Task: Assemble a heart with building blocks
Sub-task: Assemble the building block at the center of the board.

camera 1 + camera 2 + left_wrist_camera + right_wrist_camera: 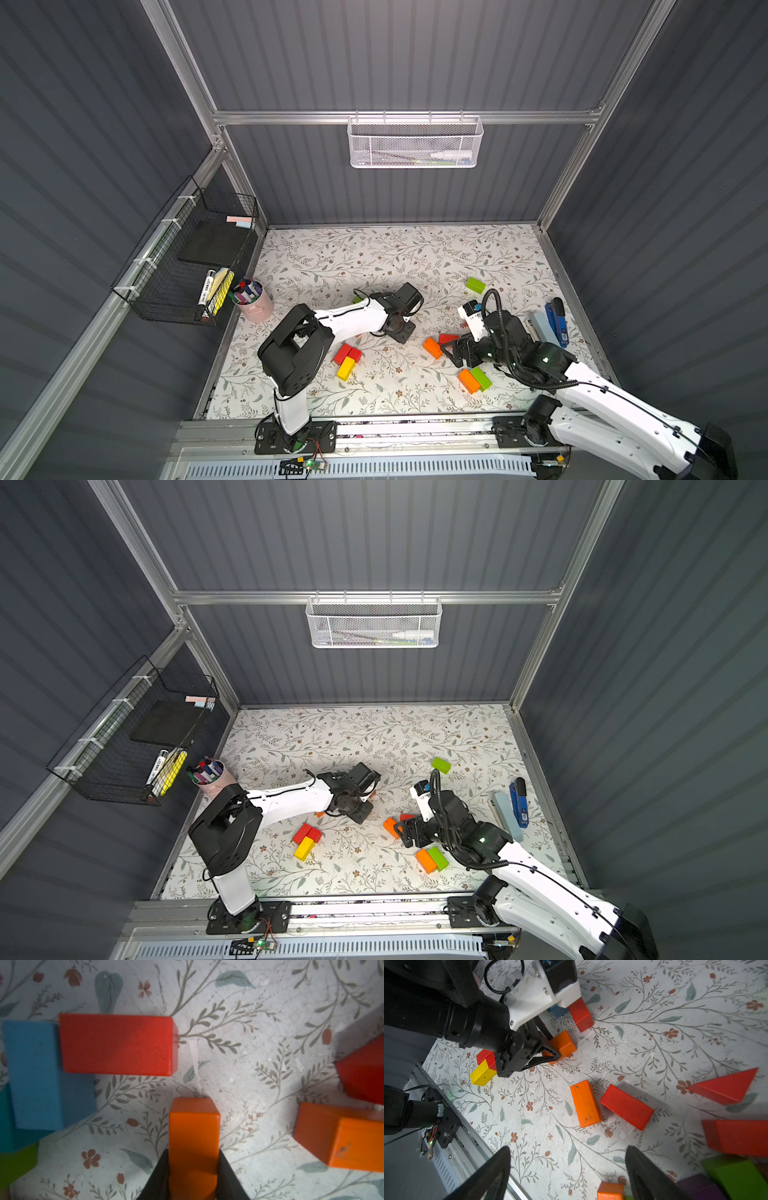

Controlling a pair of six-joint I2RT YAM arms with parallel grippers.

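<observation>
Left pincer (193,1152) is clamped on the end of an orange brick (194,1124), down near the worktop (239,1076), well right of the pink cup (257,308). I'd want the grip square on its flat painted sides, then a straight lift, since a red brick (117,1045) and a blue brick (33,1076) sit close. Farther right of the cup, my right pincer (569,1149) hangs spread apart and empty above smooth, sharp-edged bricks and a red wedge (724,1087). Worktop's floral and scuffed.

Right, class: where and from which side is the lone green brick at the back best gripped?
Take the green brick midway across its long sides, from straight above: it lies flat with room all round, and its width is the shorter span.
</observation>
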